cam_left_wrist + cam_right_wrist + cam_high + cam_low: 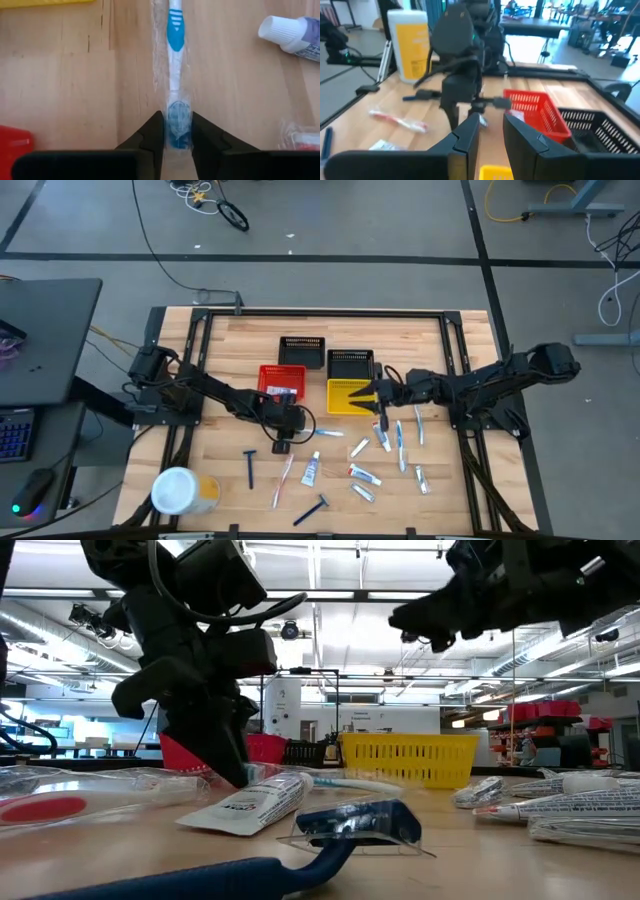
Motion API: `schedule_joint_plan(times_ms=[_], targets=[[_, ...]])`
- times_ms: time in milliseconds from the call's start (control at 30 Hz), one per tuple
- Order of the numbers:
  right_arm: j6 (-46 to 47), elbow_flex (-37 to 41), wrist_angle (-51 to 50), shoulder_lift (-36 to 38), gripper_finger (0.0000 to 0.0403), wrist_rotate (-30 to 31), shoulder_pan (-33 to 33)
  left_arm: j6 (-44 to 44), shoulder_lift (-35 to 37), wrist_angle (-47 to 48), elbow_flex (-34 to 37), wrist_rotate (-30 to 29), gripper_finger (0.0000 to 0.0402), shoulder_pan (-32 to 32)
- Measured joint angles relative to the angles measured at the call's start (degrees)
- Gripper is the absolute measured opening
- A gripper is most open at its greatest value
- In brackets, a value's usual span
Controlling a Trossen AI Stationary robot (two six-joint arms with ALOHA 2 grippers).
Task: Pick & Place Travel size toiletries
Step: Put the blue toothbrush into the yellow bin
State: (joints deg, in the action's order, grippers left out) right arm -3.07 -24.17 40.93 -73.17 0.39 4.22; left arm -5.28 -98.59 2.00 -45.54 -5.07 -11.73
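We have the left gripper (177,131) down at the middle of the surface (215,470), just in front of the red basket (281,379), its fingers (150,136) closed against the head end of a white-and-blue toothbrush (175,60) in a clear wrapper. We judge it light and stiff, but the film looks slick and crinkly, so it may slide or twist; gripping the head through the wrap, square across its width, seems the sound hold. The right gripper (491,127) hovers over the yellow basket (352,395), fingers apart and empty. More tubes, brushes and razors lie scattered on the pale wood planks, which look smooth and flat. Beyond the surface we see an open workshop with cables on a grey floor and a desk to one side.
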Motion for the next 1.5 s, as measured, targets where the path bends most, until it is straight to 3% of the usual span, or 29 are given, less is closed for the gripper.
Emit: schedule_joint_plan(times_ms=[333, 567, 900, 1500], targets=[[-0.3, -7.6, -1.8, -9.1, 0.0097, -0.5, 1.9, 0.0, 2.5, 0.9, -2.7, 0.1, 0.0097, 0.0], [-3.8, -12.8, -12.2, -13.7, 0.0097, -0.3, 1.9, 0.7, 2.7, 8.8, -9.0, -3.6, 0.0081, 0.2], [-2.2, -13.1, -15.3, -13.9, 0.0097, -0.7, 1.9, 1.8, 2.7, 10.8, -15.2, -10.5, 0.0085, 0.3], [-2.4, -13.1, -22.3, -13.9, 0.0097, 1.2, 1.9, 4.1, 2.7, 10.8, -16.9, -11.9, 0.0086, 2.1]])
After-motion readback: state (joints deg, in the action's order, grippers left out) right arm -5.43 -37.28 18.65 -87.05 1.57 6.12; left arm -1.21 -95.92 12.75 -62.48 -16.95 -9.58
